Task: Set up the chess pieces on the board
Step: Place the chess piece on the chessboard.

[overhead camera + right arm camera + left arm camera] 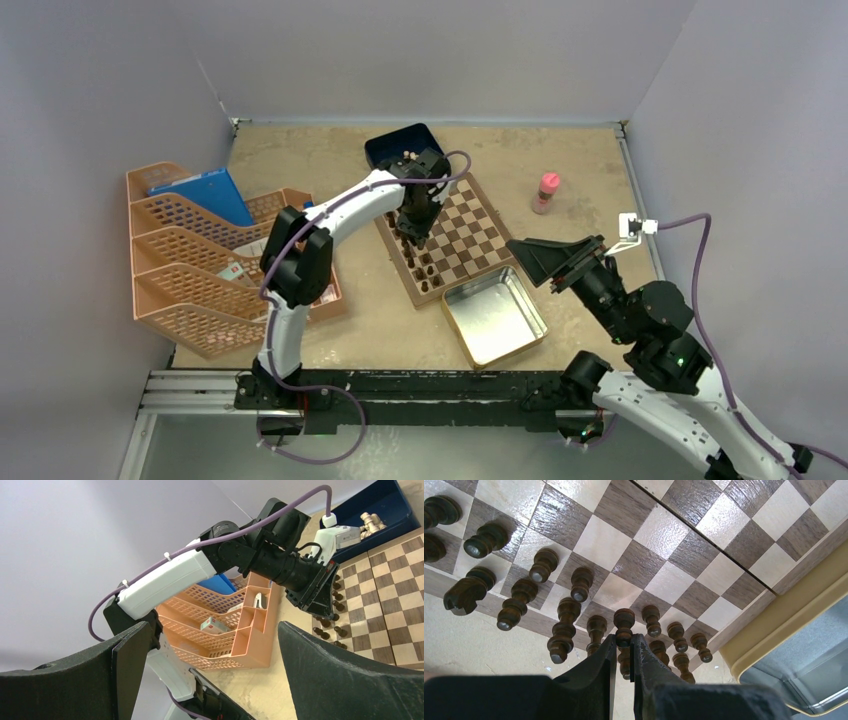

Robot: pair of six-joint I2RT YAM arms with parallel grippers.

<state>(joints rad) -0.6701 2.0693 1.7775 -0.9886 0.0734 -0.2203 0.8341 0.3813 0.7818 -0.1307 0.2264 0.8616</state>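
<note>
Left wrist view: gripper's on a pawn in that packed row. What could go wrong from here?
1. The left gripper pinches a dark pawn with neighbouring pieces close on both sides; opening or lifting could topple them.
2. That row sits by the edge of the board, so a knocked piece might roll off onto the table.

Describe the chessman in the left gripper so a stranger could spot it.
On the chessboard mid-table, dark chessmen crowd the edge facing the orange trays. The held chessman is the only one pinched between the left gripper's black fingers.
</note>
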